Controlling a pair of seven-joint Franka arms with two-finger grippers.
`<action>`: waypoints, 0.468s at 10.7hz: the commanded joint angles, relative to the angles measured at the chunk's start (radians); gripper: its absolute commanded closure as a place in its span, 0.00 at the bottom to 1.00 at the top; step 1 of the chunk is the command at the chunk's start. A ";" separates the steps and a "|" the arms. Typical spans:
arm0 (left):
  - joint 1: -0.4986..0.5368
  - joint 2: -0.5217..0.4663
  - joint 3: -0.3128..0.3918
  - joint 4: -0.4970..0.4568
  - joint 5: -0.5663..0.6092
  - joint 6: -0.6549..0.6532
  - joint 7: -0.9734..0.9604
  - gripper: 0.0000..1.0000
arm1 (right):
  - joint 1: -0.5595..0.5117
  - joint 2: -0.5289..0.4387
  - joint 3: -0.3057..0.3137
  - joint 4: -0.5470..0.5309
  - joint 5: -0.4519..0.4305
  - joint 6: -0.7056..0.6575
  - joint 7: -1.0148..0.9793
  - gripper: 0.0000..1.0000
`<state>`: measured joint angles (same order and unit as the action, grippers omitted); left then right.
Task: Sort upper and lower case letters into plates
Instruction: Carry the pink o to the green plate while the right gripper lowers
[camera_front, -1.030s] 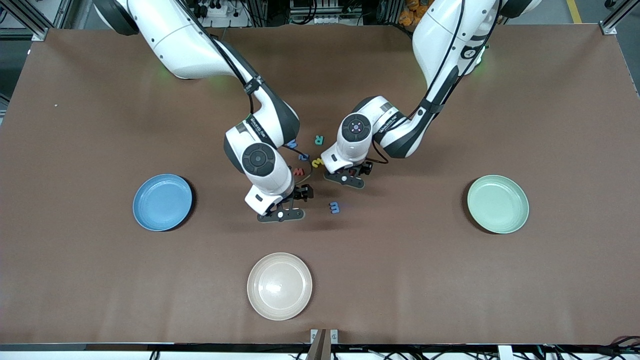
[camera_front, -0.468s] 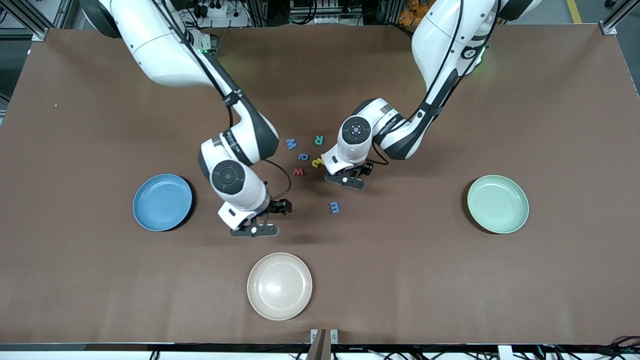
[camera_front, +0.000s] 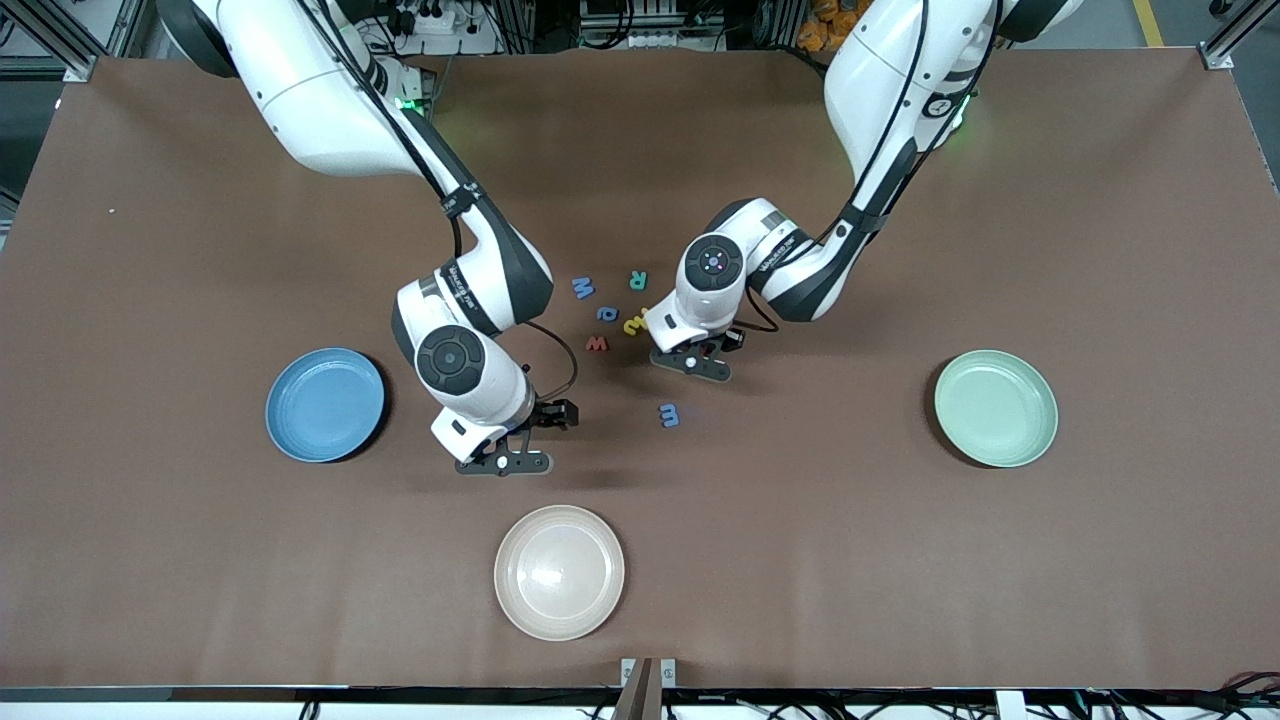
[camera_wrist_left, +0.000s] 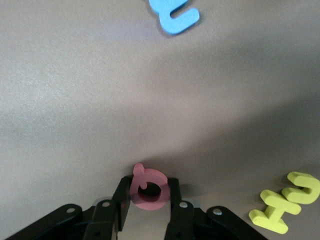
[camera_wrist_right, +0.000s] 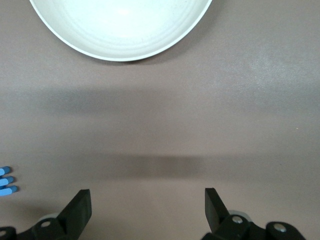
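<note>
Left gripper (camera_wrist_left: 148, 200) clamps pink letter (camera_wrist_left: 148, 188) by its edges, low beside letter cluster. Foam-like piece looks light, slightly squashy; gentle edge pinch suits. Right gripper (camera_wrist_right: 147, 205) spread wide, empty, waiting over bare table near cream plate (camera_wrist_right: 120, 30).

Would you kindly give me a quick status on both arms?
Left end effector shut on red letter among the loose letters. Right end effector open, empty, over bare table near cream plate. Nothing in the way.

A blue letter (camera_wrist_left: 174, 16) and the cream plate (camera_wrist_right: 120, 30) were cut off at twelve o'clock; the left gripper (camera_front: 700, 352) hid its red letter (camera_wrist_left: 148, 189) from the front camera.
</note>
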<state>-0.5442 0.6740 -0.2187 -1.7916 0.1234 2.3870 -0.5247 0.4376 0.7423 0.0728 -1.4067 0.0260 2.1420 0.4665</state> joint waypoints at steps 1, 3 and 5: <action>0.012 0.006 0.001 0.017 0.028 0.001 -0.015 1.00 | -0.010 0.005 0.007 0.012 -0.008 -0.008 0.006 0.00; 0.065 -0.034 0.001 0.015 0.031 -0.005 -0.008 1.00 | 0.009 0.012 0.010 0.012 -0.002 -0.001 0.026 0.00; 0.131 -0.098 0.001 0.015 0.031 -0.012 0.034 1.00 | 0.059 0.017 0.010 0.014 -0.005 0.044 0.064 0.00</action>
<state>-0.4641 0.6466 -0.2109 -1.7591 0.1282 2.3906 -0.5085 0.4647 0.7465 0.0791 -1.4070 0.0265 2.1578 0.4915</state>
